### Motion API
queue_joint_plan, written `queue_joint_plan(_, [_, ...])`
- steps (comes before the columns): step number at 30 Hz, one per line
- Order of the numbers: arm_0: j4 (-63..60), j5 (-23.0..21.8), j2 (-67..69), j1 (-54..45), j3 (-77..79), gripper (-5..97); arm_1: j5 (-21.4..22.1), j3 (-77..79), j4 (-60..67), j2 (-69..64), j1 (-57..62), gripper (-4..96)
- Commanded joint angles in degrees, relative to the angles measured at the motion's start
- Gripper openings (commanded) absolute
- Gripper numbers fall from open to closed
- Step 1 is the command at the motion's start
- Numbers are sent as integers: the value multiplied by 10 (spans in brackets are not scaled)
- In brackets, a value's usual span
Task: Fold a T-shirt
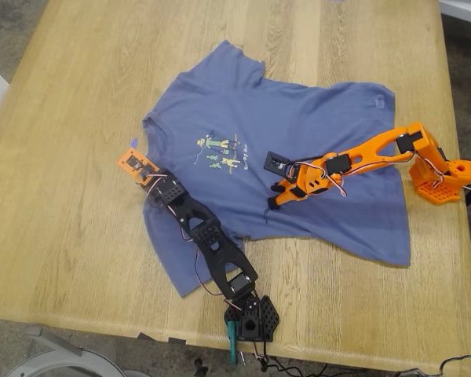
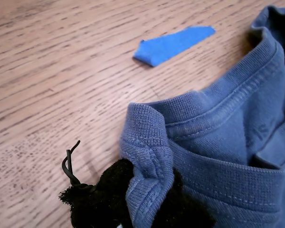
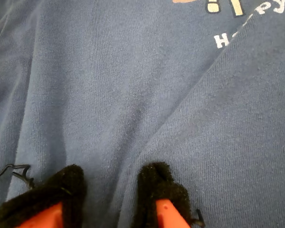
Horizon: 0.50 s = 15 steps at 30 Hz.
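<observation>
**Collar pinched, body cloth pinned**

T-shirt (image 1: 282,149) lies spread on the oak table (image 1: 71,196). Our first gripper (image 2: 133,199) pinches the ribbed collar (image 2: 147,142); our second gripper (image 3: 109,190) stands spread, pads on the chest cloth, seemingly creasing it. A pull could slip the collar free. Blue tape scrap (image 2: 173,43) lies near.

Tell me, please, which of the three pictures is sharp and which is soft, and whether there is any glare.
Exterior view: even soft light, no glare, T-shirt sharp. First wrist view: collar ribbing crisp, my first gripper slightly blurred up close. Second wrist view: fabric sharp, my second gripper fuzzy at the picture's edge.
</observation>
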Motion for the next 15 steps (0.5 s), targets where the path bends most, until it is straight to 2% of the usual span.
queue_joint_plan(1, [10,-10,31,47,32,3,-6,-15,33,-14,-39,203])
queue_joint_plan(4, [9,-10,49,51,50,3,-12,-45,64,-32,-34,174])
queue_joint_plan(8, [4,-10,77,60,83,3,-18,-79,87,-54,-29,76])
queue_joint_plan(15, [-23,-10,135,66,171,3,-33,-106,118,-70,-15,8])
